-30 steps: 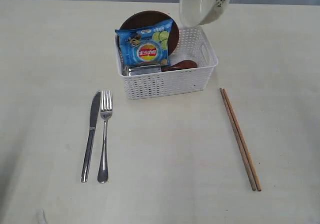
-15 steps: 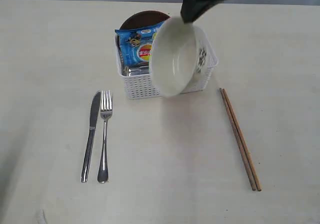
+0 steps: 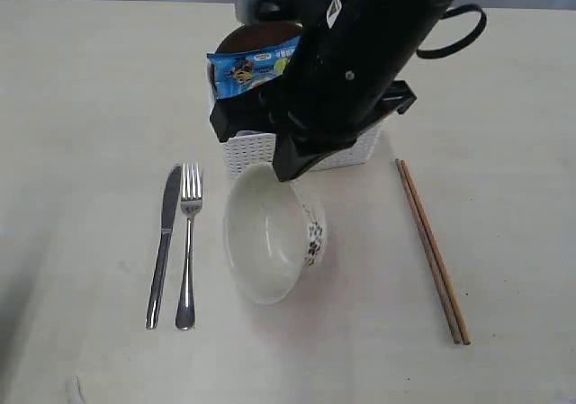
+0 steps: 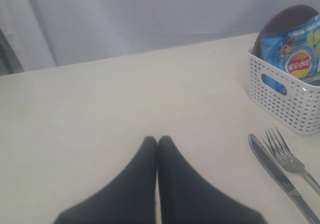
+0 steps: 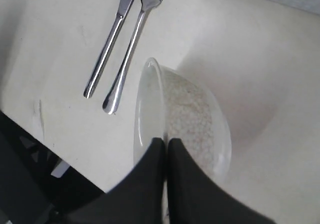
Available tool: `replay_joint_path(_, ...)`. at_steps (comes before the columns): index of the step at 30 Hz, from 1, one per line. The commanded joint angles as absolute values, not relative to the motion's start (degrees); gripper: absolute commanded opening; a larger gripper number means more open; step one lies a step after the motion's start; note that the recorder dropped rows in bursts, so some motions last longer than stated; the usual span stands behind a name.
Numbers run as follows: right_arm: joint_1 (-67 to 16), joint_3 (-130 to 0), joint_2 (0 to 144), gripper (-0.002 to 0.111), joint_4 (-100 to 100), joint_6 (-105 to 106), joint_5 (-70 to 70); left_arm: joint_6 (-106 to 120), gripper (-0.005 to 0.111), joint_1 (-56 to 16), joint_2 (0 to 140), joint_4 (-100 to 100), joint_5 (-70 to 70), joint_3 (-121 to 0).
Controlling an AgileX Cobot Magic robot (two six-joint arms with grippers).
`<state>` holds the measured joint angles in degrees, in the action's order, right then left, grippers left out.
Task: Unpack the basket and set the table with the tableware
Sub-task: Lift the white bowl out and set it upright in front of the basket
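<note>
- The white lattice basket (image 3: pixel 238 150) stands on the pale tabletop (image 3: pixel 90 80). A blue crisp bag (image 3: pixel 245 69) stands upright inside it against one end wall, with a round dark brown plate (image 3: pixel 261 33) on edge behind the bag. The right arm (image 3: pixel 360 53) hides the rest of the basket's inside.
- The off-white bowl (image 3: pixel 265 237) is outside the basket, just on the camera side of its long wall. It is tipped steeply, showing its empty inside and a dark flower pattern on its outer wall.
- The right pincer (image 5: pixel 165 143) is clamped on the bowl's rim, one finger inside and one outside. I cannot tell whether the bowl's lower side touches the tabletop.
- A steel knife (image 3: pixel 165 242) and fork (image 3: pixel 188 242) lie side by side on the tabletop, on the camera side of the basket's bag end and apart from the bowl.
- The brown chopsticks (image 3: pixel 432 251) lie together on the tabletop beyond the basket's other end, also on the camera side.
- The left pincer (image 4: pixel 157 143) is closed on nothing, tips together, above bare tabletop well apart from the basket's bag end.
</note>
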<state>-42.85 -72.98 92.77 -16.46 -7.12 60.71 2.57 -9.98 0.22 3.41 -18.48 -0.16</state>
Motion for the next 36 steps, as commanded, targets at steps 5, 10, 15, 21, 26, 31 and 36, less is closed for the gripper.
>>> replay_joint_path(5,-42.9,-67.4,95.2,0.000,-20.1,-4.7,51.3,2.5,0.000,-9.8,0.0,2.9,-18.5,0.0)
replay_joint_path(10,-42.8,-67.2,97.9,0.000,-19.2,-4.7,49.7,2.5,0.000,-9.8,0.0,2.9,-18.5,0.0)
replay_joint_path(15,-40.8,-67.2,99.4,0.000,-18.3,-4.7,49.7,2.5,0.000,-9.8,0.0,2.9,-18.5,0.0)
replay_joint_path(21,-37.5,-67.2,99.4,0.000,-15.9,-4.7,50.0,2.5,0.000,-9.8,0.0,2.9,-18.5,0.0)
replay_joint_path(26,-36.1,-67.2,100.4,0.000,-14.4,-5.0,50.2,2.5,0.000,-9.8,0.0,2.9,-18.5,0.0)
replay_joint_path(31,-36.1,-67.2,102.9,0.000,-12.3,-4.4,53.3,2.5,0.000,-9.8,0.0,2.9,-18.5,0.0)
replay_joint_path(36,-36.1,-67.2,104.1,0.000,-8.7,-4.7,54.7,2.5,0.000,-9.8,0.0,2.9,-18.5,0.0)
